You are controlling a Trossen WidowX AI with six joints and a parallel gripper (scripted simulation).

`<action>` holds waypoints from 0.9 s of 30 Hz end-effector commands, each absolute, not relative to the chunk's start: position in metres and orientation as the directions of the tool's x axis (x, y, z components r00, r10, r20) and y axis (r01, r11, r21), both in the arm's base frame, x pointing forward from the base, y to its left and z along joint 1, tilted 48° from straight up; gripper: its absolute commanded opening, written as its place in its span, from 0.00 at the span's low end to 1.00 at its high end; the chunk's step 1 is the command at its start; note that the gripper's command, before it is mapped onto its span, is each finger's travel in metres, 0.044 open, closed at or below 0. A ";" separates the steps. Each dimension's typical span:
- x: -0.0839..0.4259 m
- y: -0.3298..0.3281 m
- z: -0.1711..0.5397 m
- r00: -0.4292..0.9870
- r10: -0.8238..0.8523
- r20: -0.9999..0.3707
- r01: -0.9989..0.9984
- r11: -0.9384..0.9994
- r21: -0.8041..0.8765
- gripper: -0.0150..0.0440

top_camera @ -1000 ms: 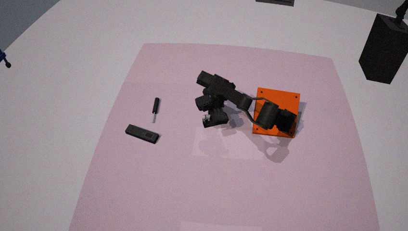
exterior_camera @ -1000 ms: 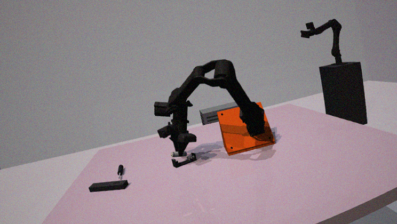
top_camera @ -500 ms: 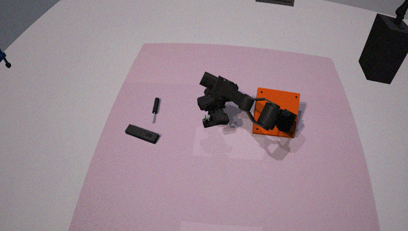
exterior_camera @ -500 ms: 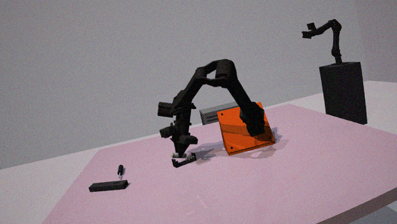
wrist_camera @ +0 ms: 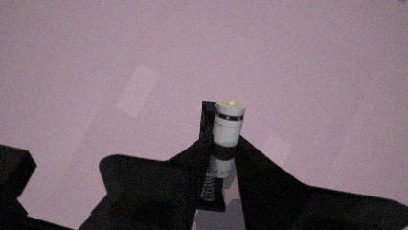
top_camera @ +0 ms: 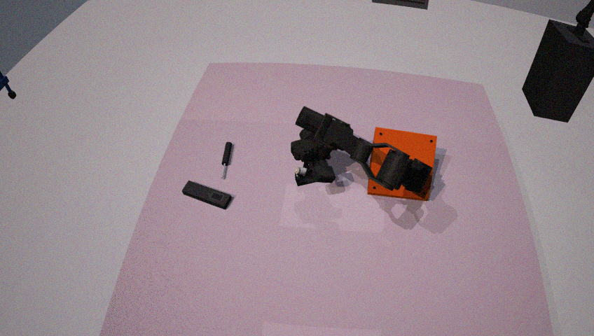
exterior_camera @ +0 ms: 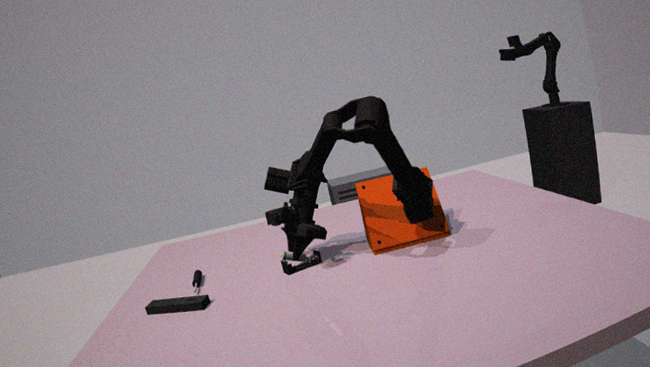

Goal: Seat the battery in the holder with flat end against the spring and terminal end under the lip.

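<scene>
The battery (top_camera: 300, 170) (exterior_camera: 289, 256) (wrist_camera: 227, 131) is gripped by the pincer (top_camera: 310, 169) (exterior_camera: 297, 257) (wrist_camera: 223, 137), its nubbed terminal end left exposed beyond the fingertips. It is held over the black holder (top_camera: 312, 178) (exterior_camera: 301, 267) (wrist_camera: 206, 126), tilted, with the terminal end raised, and is not seated flat. The coil spring (wrist_camera: 208, 189) is seen at the opposite end of the holder from the terminal; whether it is touched by the flat end cannot be told. The holder is supported by the pink bench (top_camera: 258, 266) (exterior_camera: 381, 312) (wrist_camera: 96, 48).
</scene>
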State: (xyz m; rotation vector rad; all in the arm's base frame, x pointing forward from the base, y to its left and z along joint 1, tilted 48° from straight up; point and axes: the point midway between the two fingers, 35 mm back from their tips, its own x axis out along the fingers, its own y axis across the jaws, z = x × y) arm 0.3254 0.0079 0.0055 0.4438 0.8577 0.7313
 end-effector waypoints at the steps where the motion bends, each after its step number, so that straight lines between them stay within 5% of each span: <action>1: 0.324 0.009 0.006 0.455 0.733 -0.506 -0.394 0.675 0.624 0.37; 27: 0.310 0.013 0.001 0.514 0.720 -0.466 -0.387 0.679 0.623 0.37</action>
